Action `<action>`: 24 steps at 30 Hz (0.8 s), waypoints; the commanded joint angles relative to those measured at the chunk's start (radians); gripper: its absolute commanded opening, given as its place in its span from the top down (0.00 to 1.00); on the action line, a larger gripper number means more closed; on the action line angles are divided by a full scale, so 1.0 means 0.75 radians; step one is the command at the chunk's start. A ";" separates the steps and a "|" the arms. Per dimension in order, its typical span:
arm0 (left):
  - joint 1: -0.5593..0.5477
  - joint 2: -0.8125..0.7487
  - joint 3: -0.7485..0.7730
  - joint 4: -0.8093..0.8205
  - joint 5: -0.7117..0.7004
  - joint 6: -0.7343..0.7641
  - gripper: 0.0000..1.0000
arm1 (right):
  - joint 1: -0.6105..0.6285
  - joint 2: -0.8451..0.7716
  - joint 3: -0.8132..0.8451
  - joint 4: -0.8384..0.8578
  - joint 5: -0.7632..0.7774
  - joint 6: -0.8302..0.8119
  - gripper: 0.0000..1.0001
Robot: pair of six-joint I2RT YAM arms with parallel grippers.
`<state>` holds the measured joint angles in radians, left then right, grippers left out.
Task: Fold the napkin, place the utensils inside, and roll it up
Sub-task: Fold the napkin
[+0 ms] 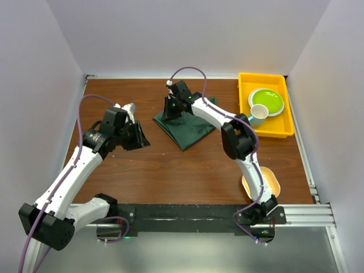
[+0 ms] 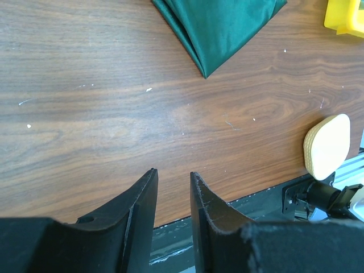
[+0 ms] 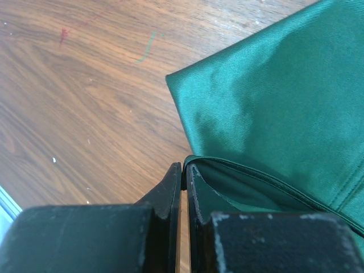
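The dark green napkin (image 1: 190, 129) lies folded on the brown table, behind the middle. It also shows in the left wrist view (image 2: 219, 28) and in the right wrist view (image 3: 273, 102). My right gripper (image 1: 169, 112) (image 3: 183, 166) is at the napkin's left corner, shut on a lifted fold of the cloth's edge. My left gripper (image 1: 140, 137) (image 2: 173, 173) hangs over bare wood to the left of the napkin, jaws a little apart and empty. The spoon is not in view.
A yellow tray (image 1: 288, 126) at the back right holds a green plate (image 1: 267, 101) and a pale cup (image 1: 259, 115); its corner shows in the left wrist view (image 2: 347, 17). A pale beige dish (image 1: 272, 183) (image 2: 327, 145) lies near the right arm's base.
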<state>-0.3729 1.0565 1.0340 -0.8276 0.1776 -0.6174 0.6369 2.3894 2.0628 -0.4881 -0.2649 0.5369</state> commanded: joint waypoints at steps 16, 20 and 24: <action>0.031 0.001 -0.004 0.024 0.013 0.024 0.66 | 0.032 0.095 0.166 0.019 -0.054 0.000 1.00; 0.033 -0.006 -0.010 0.024 0.013 0.026 0.66 | 0.032 0.125 0.201 0.011 -0.052 0.002 1.00; 0.035 -0.006 -0.008 0.022 0.011 0.032 0.66 | 0.034 0.148 0.227 0.011 -0.048 0.004 1.00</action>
<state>-0.3576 1.0565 1.0336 -0.8276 0.1783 -0.6163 0.6563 2.5034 2.1693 -0.4934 -0.2840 0.5385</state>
